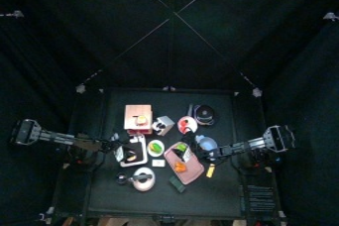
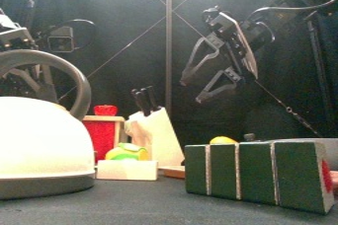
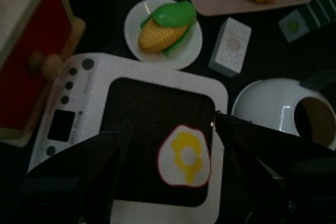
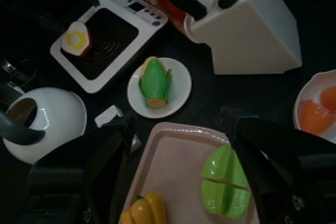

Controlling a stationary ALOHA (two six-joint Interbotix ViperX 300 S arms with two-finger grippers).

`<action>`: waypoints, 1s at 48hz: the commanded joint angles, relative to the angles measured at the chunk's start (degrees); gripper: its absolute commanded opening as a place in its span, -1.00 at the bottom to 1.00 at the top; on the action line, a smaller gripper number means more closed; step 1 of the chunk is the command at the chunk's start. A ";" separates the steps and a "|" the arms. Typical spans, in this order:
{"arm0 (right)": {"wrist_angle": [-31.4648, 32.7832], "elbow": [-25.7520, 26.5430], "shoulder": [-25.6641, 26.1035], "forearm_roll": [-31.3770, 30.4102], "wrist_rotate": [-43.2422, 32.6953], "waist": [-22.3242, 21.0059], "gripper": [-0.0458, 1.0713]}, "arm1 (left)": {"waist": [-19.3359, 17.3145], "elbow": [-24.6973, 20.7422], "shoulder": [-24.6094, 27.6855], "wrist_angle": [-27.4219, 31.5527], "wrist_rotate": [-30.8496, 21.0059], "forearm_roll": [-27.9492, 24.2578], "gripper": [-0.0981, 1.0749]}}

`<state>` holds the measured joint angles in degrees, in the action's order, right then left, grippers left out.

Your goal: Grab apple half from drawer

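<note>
The drawer (image 1: pixel 138 117) is a salmon-pink box at the table's back left. In the left wrist view its red front (image 3: pixel 29 31) and wooden knob (image 3: pixel 45 63) show; its inside is hidden, so no apple half shows in it. My left gripper (image 3: pixel 184 184) is open and empty above a white toy stove (image 3: pixel 144 135) with a fried egg, beside the drawer. My right gripper (image 4: pixel 191 174) is open and empty above a pink tray (image 4: pixel 171 149) holding a green halved fruit (image 4: pixel 225 180). It hangs high in the front view (image 2: pixel 201 89).
A plate of corn (image 3: pixel 168 27), a white kettle (image 3: pixel 282 105), a white knife block (image 4: pixel 243 17) and a plate with an orange piece (image 4: pixel 321 105) crowd the table. A yellow pepper (image 4: pixel 144 209) lies on the tray. Green and white blocks (image 2: pixel 264 170) stand well in from the front edge.
</note>
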<state>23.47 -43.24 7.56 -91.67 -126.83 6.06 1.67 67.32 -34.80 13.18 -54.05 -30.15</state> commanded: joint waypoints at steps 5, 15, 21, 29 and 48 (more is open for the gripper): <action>0.18 0.79 0.79 -0.26 0.00 -0.09 0.85 | -1.23 -5.01 -0.09 0.97 0.44 -1.58 0.87; 0.18 0.62 0.88 -0.26 0.00 -0.18 0.85 | -5.98 -10.46 0.26 13.01 -0.18 -7.47 0.87; 0.18 0.70 0.79 -0.18 0.00 -0.18 0.85 | -7.29 -15.03 1.58 22.50 -0.70 -10.02 0.87; 0.18 0.70 0.79 -0.26 0.00 -0.09 0.85 | -8.44 -19.34 5.19 24.35 -5.01 -13.18 0.87; 0.00 0.44 0.79 -0.26 0.09 -0.18 0.85 | -14.24 -20.48 9.32 23.29 -24.26 -24.79 0.87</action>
<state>23.38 -43.33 7.56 -91.76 -126.74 6.06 -11.78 48.16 -25.49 36.74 -75.59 -53.88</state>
